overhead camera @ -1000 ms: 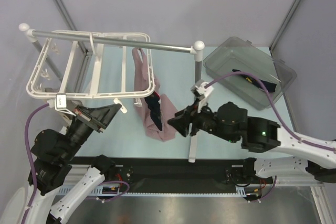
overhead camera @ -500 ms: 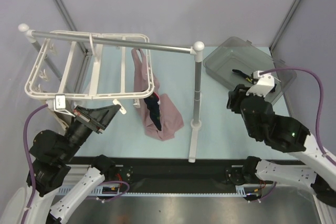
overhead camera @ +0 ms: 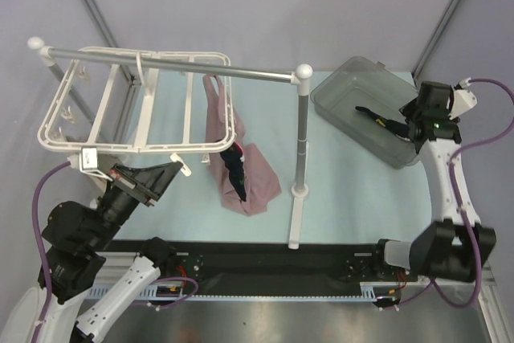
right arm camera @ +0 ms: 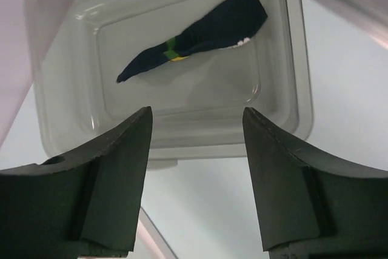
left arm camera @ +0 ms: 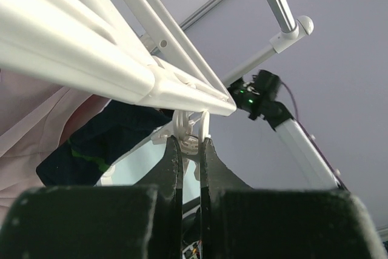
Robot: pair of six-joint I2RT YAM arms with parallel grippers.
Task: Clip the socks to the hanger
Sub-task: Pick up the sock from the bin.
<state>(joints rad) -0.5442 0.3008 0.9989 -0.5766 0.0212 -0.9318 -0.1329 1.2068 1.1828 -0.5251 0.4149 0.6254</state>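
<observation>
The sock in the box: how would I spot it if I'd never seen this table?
Look at the far right of the table for the clear plastic box. Inside lies one dark sock with a yellow-green band, alone; its twin is by the pink cloth.

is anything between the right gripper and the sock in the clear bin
Nothing visible does. The right gripper hangs with open jaws above the clear bin, which shows no lid over it. The sock lies alone on the bin's floor, and only the bin's walls ring it.
</observation>
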